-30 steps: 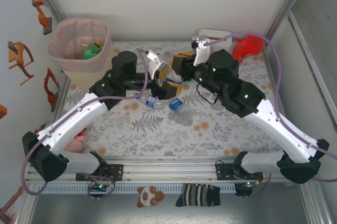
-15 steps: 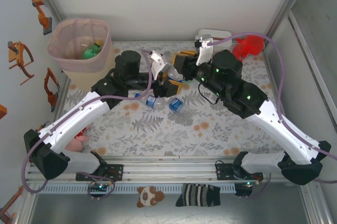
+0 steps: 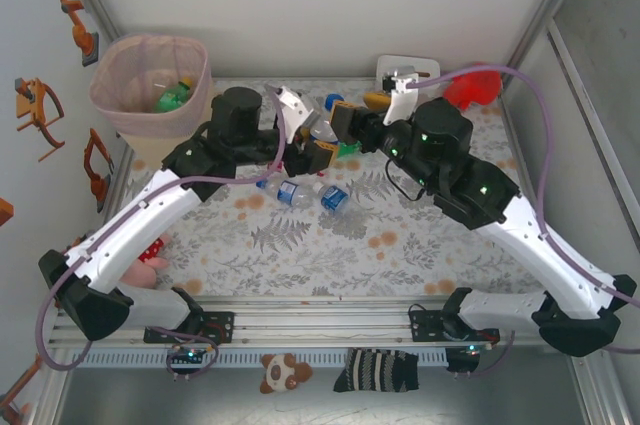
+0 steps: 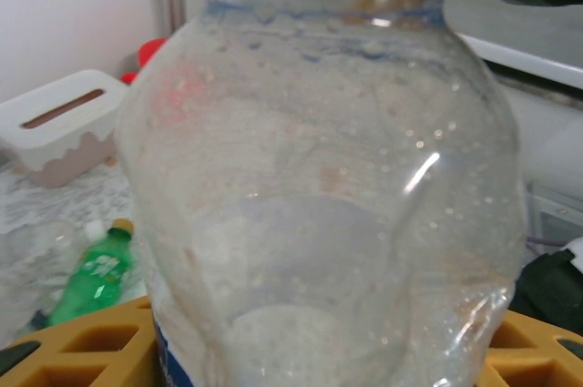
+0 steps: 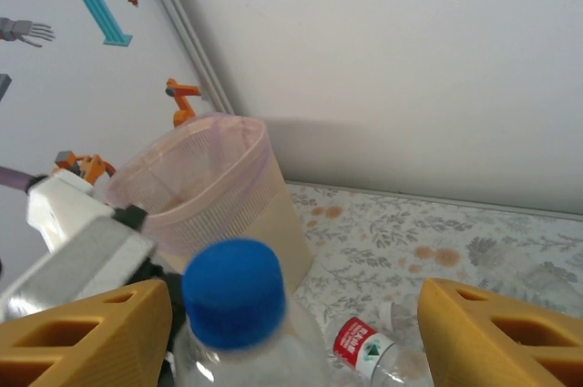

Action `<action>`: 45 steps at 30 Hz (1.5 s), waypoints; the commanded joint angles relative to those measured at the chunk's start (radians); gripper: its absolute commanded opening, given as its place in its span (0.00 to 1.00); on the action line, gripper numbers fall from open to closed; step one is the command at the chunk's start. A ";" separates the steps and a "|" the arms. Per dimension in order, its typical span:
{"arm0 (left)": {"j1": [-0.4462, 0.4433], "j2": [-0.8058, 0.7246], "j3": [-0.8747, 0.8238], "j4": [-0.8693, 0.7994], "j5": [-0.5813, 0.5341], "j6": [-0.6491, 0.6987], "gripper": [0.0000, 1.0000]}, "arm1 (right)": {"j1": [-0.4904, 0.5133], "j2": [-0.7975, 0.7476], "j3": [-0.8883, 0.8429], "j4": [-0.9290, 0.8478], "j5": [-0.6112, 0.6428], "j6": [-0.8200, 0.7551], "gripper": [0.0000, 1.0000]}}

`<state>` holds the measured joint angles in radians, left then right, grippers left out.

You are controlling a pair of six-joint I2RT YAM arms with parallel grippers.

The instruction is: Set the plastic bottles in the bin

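Note:
A clear bottle [image 3: 325, 125] with a blue cap [image 5: 232, 291] is held up above the table between the two arms. My left gripper [image 3: 303, 145] is shut on its body, which stands very close in the left wrist view [image 4: 310, 178]. My right gripper [image 5: 291, 328] stands open, its yellow fingers [image 5: 492, 332] wide apart on either side of the cap without touching it. The bin [image 3: 150, 85], beige with a pink liner, stands at the back left with a green bottle [image 3: 172, 97] inside. More bottles lie on the table: two clear ones [image 3: 290, 192], [image 3: 335, 198], a green one [image 4: 96, 273] and a red-labelled one [image 5: 364, 346].
A white tissue box [image 3: 405, 70] and a red toy [image 3: 470, 85] sit at the back right. Both arms cross over the table's middle. Side walls close in on the left and right, and the bin [image 5: 209, 187] stands beside the left wall.
My right gripper has opened and let go of the clear bottle. The left gripper has closed on it. The left gripper and the bottle have shifted a little toward the back.

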<state>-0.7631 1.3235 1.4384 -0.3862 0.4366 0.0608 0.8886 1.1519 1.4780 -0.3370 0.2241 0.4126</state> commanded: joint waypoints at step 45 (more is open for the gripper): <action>0.816 0.551 0.715 -0.529 -0.866 0.381 0.53 | -0.003 -0.100 -0.034 -0.127 0.195 -0.110 0.71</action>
<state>0.0315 1.8462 2.1113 -0.8890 -0.3527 0.4126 0.8886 1.0676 1.4494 -0.4629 0.3878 0.3134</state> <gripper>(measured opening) 0.533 0.706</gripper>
